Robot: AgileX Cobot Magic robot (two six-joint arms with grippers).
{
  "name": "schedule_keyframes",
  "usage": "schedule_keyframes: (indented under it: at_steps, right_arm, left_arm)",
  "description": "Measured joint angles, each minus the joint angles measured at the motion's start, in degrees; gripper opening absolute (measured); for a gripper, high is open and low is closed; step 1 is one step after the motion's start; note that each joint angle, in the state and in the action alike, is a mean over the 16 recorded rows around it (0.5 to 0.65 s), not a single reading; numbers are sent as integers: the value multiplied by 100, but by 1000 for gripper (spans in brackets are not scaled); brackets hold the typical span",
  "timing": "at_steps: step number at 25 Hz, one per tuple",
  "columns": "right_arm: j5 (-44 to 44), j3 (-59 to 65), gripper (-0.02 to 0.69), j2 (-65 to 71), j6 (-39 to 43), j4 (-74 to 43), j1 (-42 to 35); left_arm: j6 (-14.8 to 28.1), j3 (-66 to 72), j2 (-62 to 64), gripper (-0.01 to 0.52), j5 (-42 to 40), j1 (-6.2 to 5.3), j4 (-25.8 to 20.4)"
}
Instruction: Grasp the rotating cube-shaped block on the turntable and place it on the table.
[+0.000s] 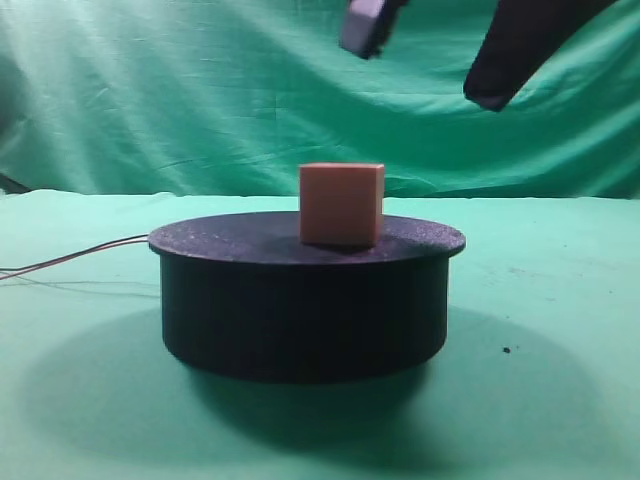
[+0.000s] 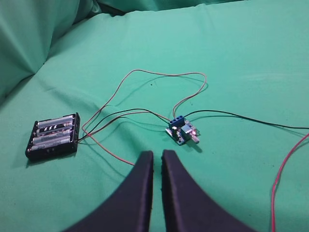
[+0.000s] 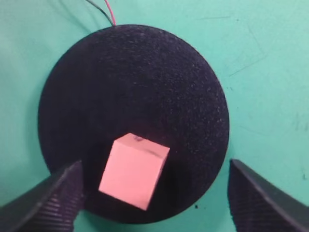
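A pink cube-shaped block [image 1: 341, 204] sits on the black turntable [image 1: 305, 305], the right gripper [image 3: 154, 193] spread wide above it. Elsewhere on the green table [image 2: 241, 58], the left gripper [image 2: 157, 155], nearly closed and empty, hovers near a battery holder [image 2: 53, 136], a small circuit board [image 2: 182, 131] and loose wires [image 2: 145, 75]

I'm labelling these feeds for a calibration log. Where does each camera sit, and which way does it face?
Exterior high: low in front of the turntable, facing the backdrop; cube on top, right gripper above with jaws wide.
Left wrist: above the table, looking down at a battery pack, a board and wires; left gripper nearly closed.
Right wrist: straight above the turntable, looking down; both fingers flank the cube.
Exterior and right wrist share cube and turntable.
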Motion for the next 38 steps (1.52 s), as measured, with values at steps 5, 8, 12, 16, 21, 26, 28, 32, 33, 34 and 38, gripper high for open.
schedule_keyframes:
  at_steps: [5,8,12,16,21,26,28,32,33,34,38]
  right_arm:
    - [25,-129,459,304,-171,-23,0]
    - [99,-220,385,391,-185,-158,-2]
    - [283,-328,298,315,5,-526,-65]
    - [468,-274,235,91,310,-943,-220]
    - [484,51,228,-140,676,-1297,-432]
    - [197,532,250,-193,749,-1235,-623]
    - [34,717,282,-147,709,-1127,-663]
    - [-243,944,369,-41,652,-926,-678]
    - [-274,963,390,-32,654,-901,-678]
    - [-285,967,406,-36,661,-891,-678]
    - [-162,900,426,-228,761,-996,-678]
  left_arm:
    - [0,0,0,0,0,0,0]
    - [0,0,0,0,0,0,0]
    - [0,0,0,0,0,0,0]
    - [0,0,0,0,0,0,0]
    - [0,0,0,0,0,0,0]
    - [0,0,0,0,0,0,0]
    - [0,0,0,0,0,0,0]
    - [0,0,0,0,0,0,0]
    - [0,0,0,0,0,0,0]
    - [0,0,0,0,0,0,0]
    - [0,0,0,0,0,0,0]
